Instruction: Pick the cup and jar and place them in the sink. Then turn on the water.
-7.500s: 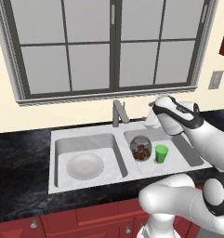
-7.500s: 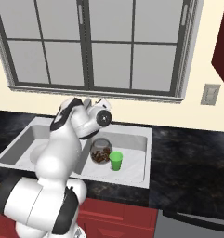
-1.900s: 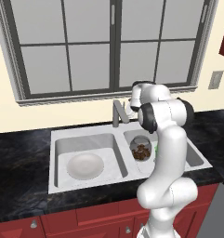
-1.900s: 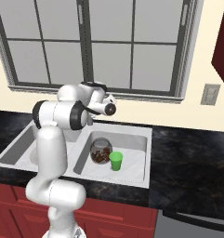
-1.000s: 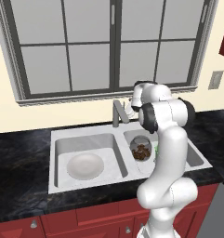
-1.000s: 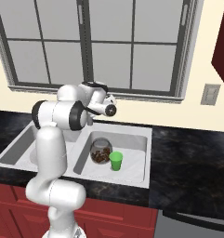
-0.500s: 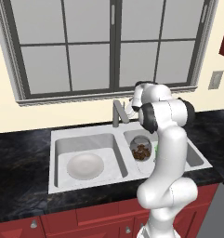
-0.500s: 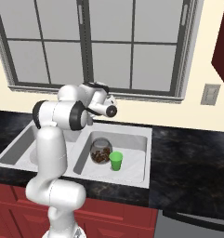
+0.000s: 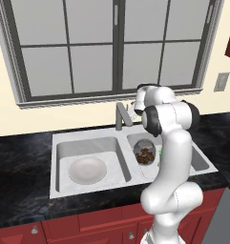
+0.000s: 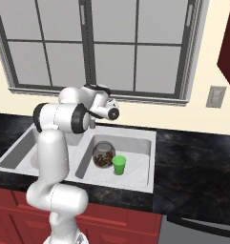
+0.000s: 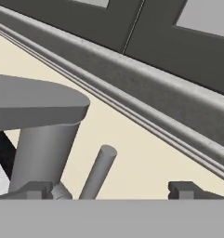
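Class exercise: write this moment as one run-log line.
cup: right basin | jar: right basin | gripper: open at faucet lever | water: none visible

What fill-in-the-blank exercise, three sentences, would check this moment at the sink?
1. The jar and the green cup both stand in the ____ basin of the sink, seen from the robot.
2. The round white dish lies in the ____ basin.
3. The gripper is raised beside the ____, whose thin lever stands between its fingertips.

Missing words: right; left; faucet
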